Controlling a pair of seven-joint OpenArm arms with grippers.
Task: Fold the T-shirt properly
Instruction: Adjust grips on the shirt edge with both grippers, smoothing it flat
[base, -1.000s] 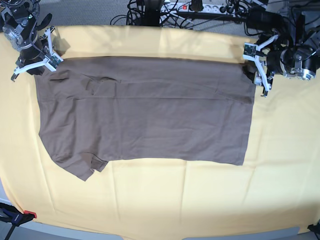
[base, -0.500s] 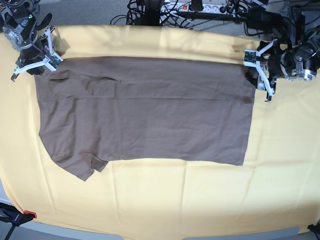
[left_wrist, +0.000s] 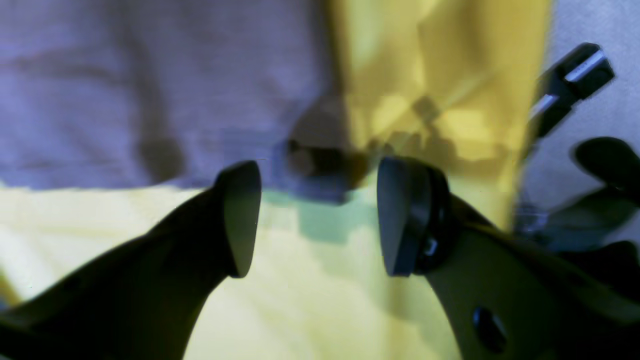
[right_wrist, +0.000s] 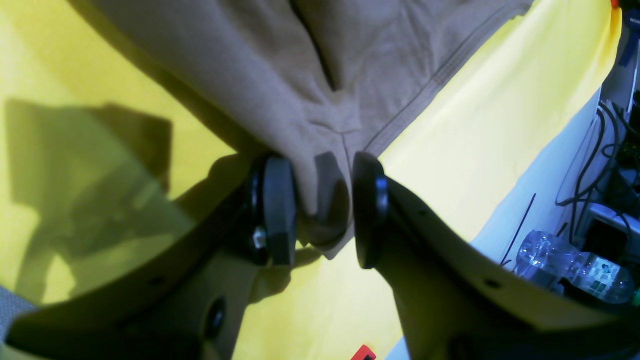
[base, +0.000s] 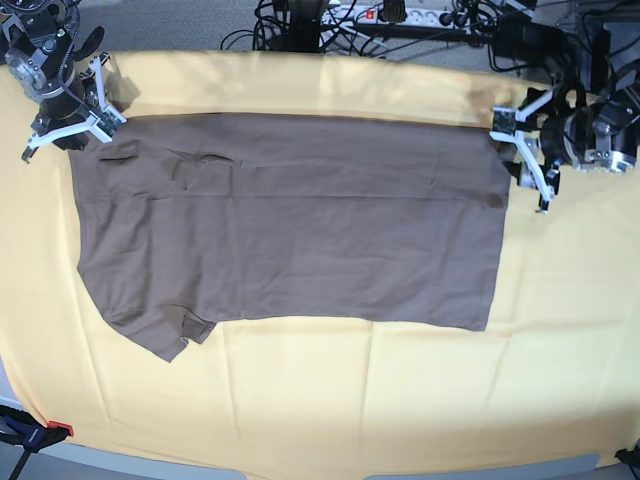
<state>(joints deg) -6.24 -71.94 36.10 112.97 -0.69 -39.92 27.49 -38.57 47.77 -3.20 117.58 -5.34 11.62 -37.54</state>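
The base view was evenly lit and sharp, with mild barrel bending at its edges. The left wrist view was badly blurred and colour-shifted, turning the T-shirt (left_wrist: 150, 90) bluish-purple. The right wrist view was sharper; the yellow cloth (right_wrist: 480, 135) glared brightly on its right, while dark angular shadows fell on its left.

A bunched corner of the T-shirt (right_wrist: 320, 90) is seen between the two dark pads of the right gripper (right_wrist: 322, 210) at the centre of the frame. A stitched hem is seen running toward the upper right. The yellow cloth (right_wrist: 475, 150) lies beneath. Cables and plastic bottles (right_wrist: 575, 272) are seen at the right edge.
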